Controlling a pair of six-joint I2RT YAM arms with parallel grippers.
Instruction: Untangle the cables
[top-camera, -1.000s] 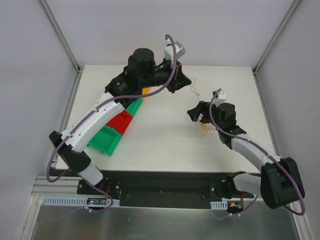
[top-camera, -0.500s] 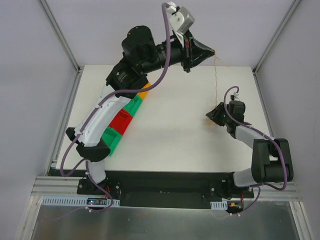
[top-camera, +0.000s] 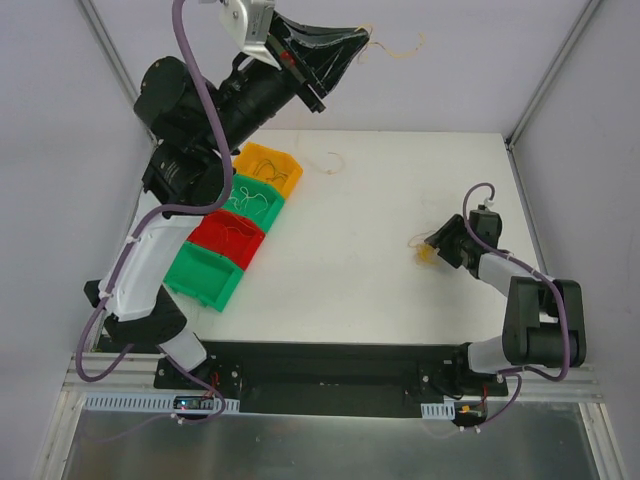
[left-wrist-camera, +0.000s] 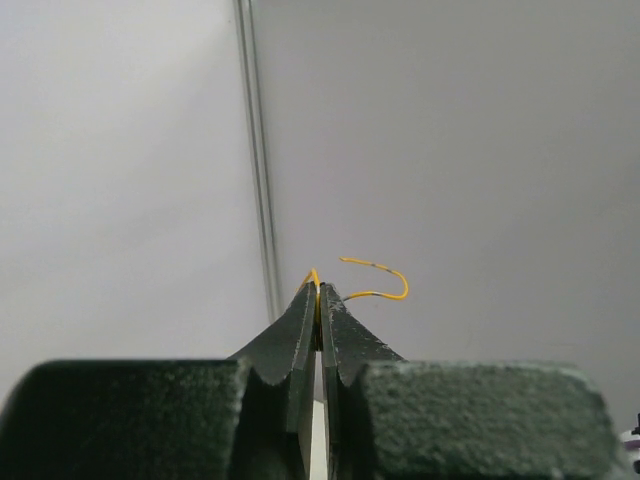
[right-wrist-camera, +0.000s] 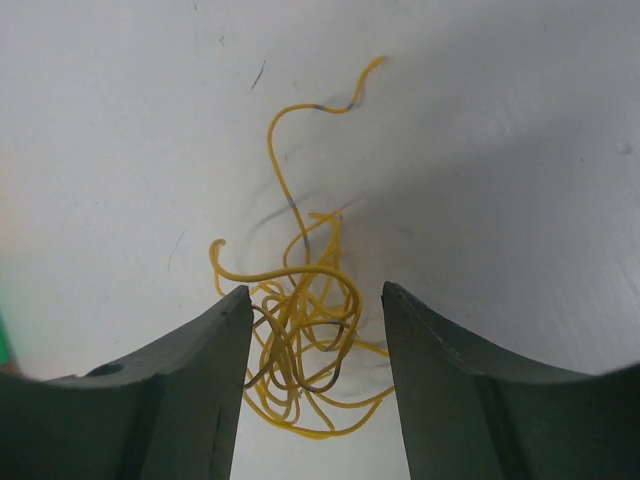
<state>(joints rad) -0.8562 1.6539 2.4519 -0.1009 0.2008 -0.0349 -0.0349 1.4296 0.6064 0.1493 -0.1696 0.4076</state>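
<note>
- Cables lie partly as a small yellow clump (right-wrist-camera: 300, 350) on the right side of the white table (top-camera: 350, 270), with one strand curling away from it.
- Right gripper (right-wrist-camera: 315, 300) hangs low over that clump, its jaws wide apart and gripping nothing. The tangle sits between the two fingers, but I cannot tell whether they touch it.
- Left gripper (left-wrist-camera: 319, 292) is high above the table's far edge, jaws pinched tight on a single yellow wire (left-wrist-camera: 375, 265) whose free end curls out beyond the tips.
- The held wire's other end hangs over the table near the orange bin (top-camera: 285, 160).
</note>
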